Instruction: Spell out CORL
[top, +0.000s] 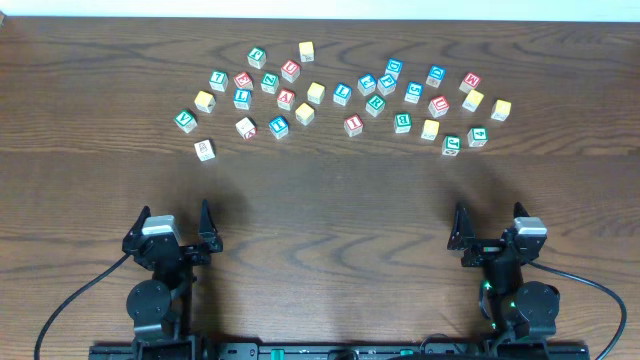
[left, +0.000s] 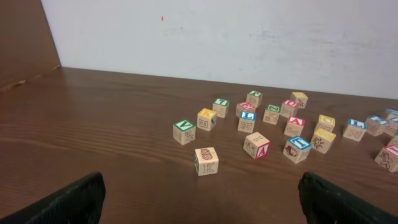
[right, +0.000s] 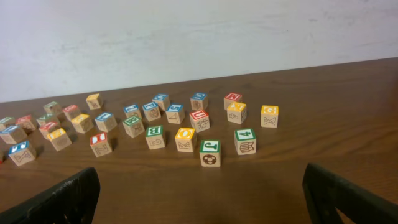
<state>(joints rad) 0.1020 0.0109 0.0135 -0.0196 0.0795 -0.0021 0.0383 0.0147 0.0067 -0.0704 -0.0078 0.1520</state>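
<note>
1. The letter blocks (top: 342, 94) are small wooden cubes with pale sides. Most top faces are framed in red, blue, green or yellow and carry a letter or figure (most are too small to read from overhead).
2. One pale block (top: 204, 150) (left: 206, 161) stands alone at the near-left corner of the scatter. The face toward the left wrist camera shows a K.
3. Every other block lies beyond that pale block, most of them to its right, in a loose band. All sit flat on the counter (top: 320, 200), most of them apart and a few almost touching.
4. Far to the right of the pale block, a yellow-topped block (right: 185, 139) reads like an O. A red-topped block (right: 200, 119) just behind it may be a C, though I cannot tell for certain.
5. The left gripper (top: 174, 222) (left: 205, 208) sits on the near side of the pale block and slightly to its left. It is well apart from the block, with its jaws spread wide.
6. The right gripper (top: 490, 235) (right: 202, 208) sits well to the right of the pale block, on the same near side. Its jaws are also spread wide.
7. A broad strip of bare wood runs between the pale block and both grippers, and more bare wood lies to the block's left. Beyond the scatter the counter ends at a white wall (left: 249, 37).
</note>
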